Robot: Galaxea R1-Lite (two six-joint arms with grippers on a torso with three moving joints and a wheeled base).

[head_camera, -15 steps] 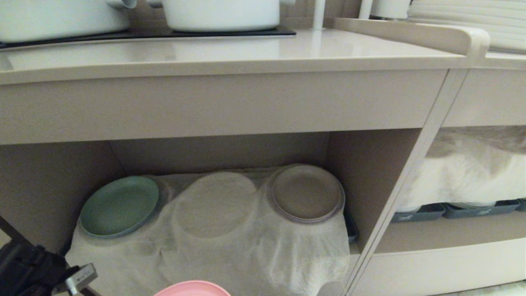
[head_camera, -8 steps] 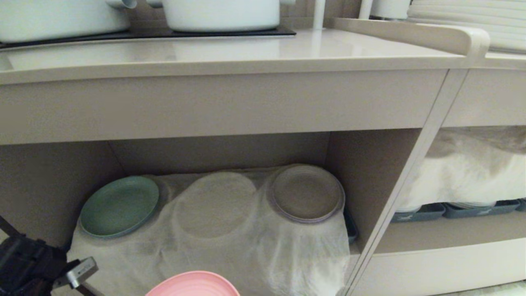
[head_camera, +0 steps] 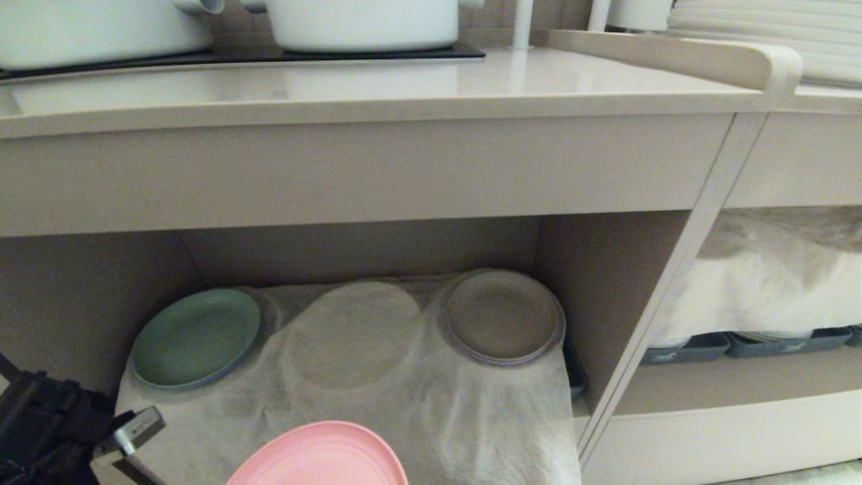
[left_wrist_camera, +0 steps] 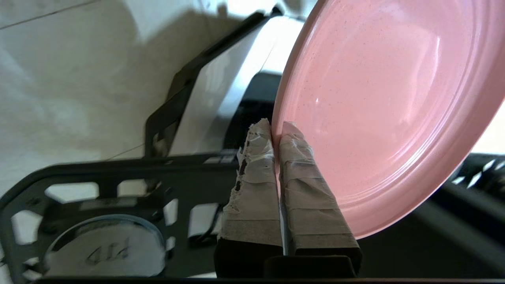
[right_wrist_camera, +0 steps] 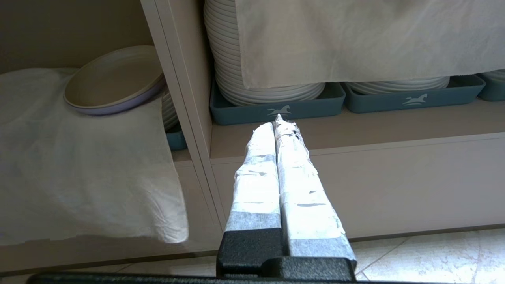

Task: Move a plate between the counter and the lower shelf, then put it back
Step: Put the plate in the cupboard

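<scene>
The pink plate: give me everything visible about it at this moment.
The pink plate is small, round and glossy, faintly speckled, with a shallow raised rim and concentric rings; it looks like plastic or melamine. It is bare and looks undamaged. The left gripper is shut on its rim, taped fingers pinching the edge. In the head view it shows tilted at the bottom edge, partly cut off, before the cloth-lined lower shelf, touching nothing else visible.

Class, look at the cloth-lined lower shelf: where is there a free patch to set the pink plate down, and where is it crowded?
Free: the cloth between the green plate and the beige plate, though it bulges there. Crowded: both ends, taken by those plates. The counter in front of the pots is bare too.
</scene>
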